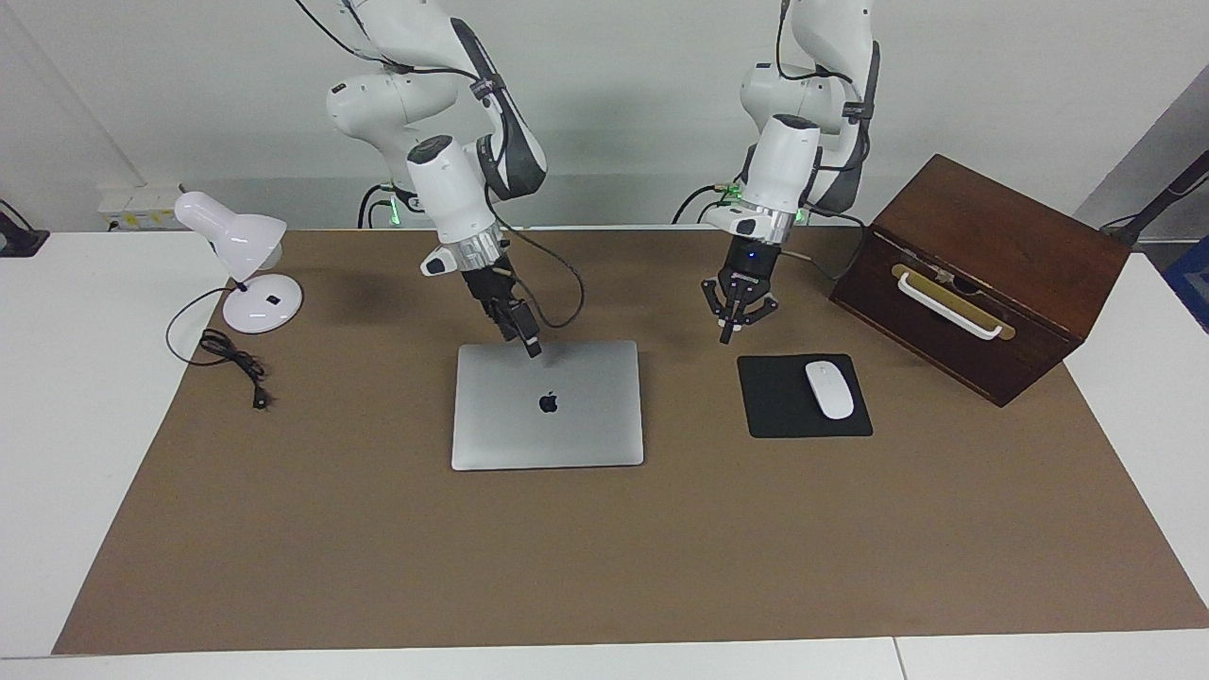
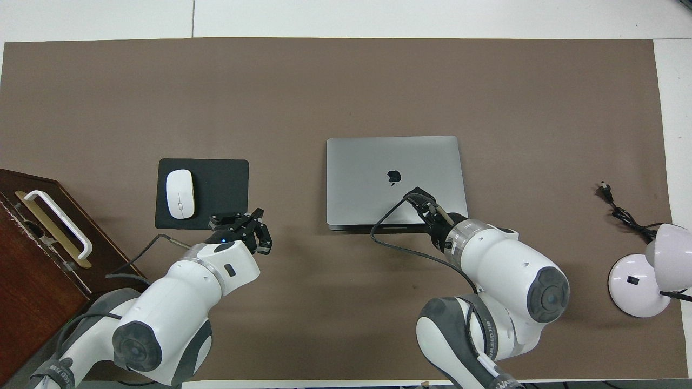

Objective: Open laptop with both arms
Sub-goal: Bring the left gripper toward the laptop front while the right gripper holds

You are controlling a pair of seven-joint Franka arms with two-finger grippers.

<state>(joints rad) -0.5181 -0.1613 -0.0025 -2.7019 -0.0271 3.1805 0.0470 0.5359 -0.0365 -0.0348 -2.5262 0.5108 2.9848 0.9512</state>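
The laptop [image 1: 547, 406] lies shut mid-tabletop [image 1: 604, 567], so nothing is opened yet. The right hand [image 1: 531, 342], fingers wide open, hangs over its robot-side edge; the left hand [image 1: 737, 316], closed, waits near the mousepad [image 1: 784, 401].

A white table [image 1: 57, 397] fills most of the frame, covered centrally by a brown mat [image 1: 604, 557]. A plain white wall [image 1: 614, 104] spans the top. A white power strip [image 1: 137, 203] sits at upper left. Lighting is even.
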